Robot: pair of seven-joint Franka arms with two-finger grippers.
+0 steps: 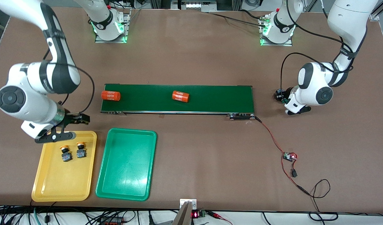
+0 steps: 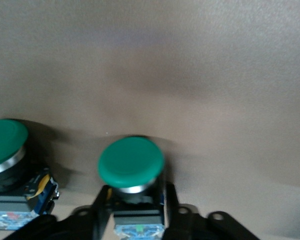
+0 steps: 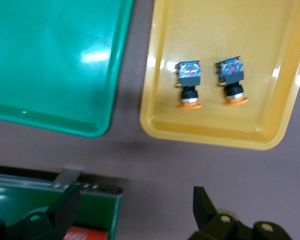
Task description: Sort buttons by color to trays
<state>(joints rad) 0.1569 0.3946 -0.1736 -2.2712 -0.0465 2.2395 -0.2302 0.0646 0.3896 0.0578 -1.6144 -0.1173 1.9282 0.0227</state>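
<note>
Two buttons with yellow-orange caps lie side by side in the yellow tray, also seen as buttons in the right wrist view. The green tray beside it holds nothing. My right gripper hangs open over the table between the conveyor's end and the yellow tray. My left gripper is down at the table off the conveyor's other end, closing on the dark body of a green-capped button. A second green-capped button stands beside it.
A long dark-green conveyor belt crosses the table's middle with two orange cylinders on it. A red wire runs from its end to a small circuit board, nearer to the front camera.
</note>
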